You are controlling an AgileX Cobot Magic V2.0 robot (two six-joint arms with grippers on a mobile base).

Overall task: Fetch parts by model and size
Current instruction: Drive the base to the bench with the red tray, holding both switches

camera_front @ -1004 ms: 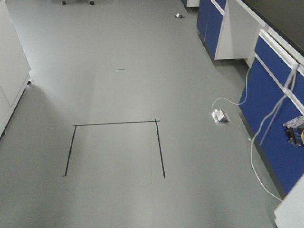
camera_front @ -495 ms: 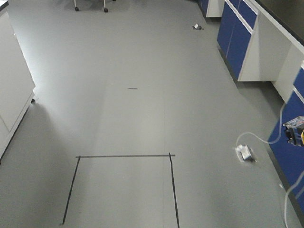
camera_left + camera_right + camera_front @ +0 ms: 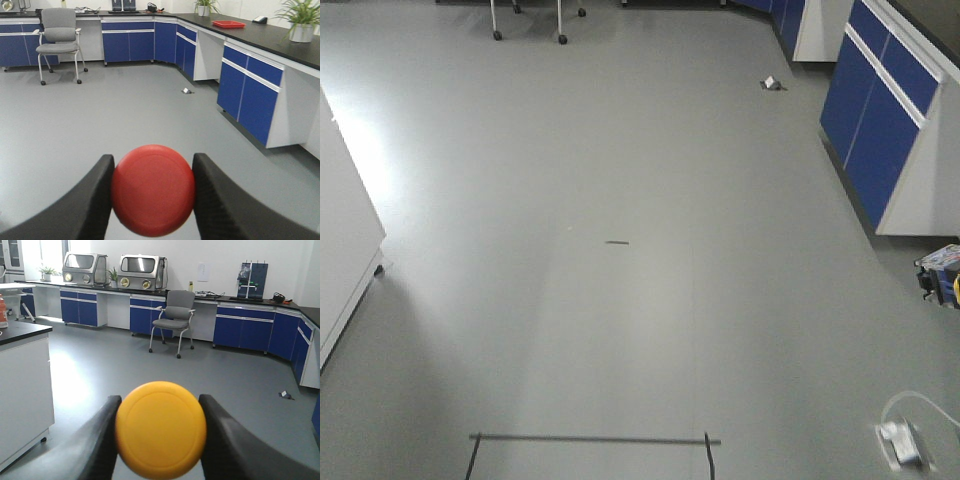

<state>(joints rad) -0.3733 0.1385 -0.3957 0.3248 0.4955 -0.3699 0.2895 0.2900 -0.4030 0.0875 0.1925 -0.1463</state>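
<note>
Floor gives it away: the whole base is rolling forward through the lab. Compared with a second ago, the blue cabinets on the right drift down and toward the frame edge, and the white cabinet on the left slides down too. The black tape rectangle that sat mid-frame is nearly off the bottom now, with only its top line and corners showing. The white power strip with its cable ends up in the bottom right corner, and the short dark floor mark comes from far up to the middle.

Arms look parked meanwhile. Left gripper is pinching the red push-button switch, fingers snug on both sides of the mushroom cap, which faces the camera. Right gripper is pinching the yellow push-button switch the same way. The bases are hidden behind the caps.

My read: picking is done, both parts are in hand, and this is the carry leg. Can't tell from these views where they get dropped off
</note>
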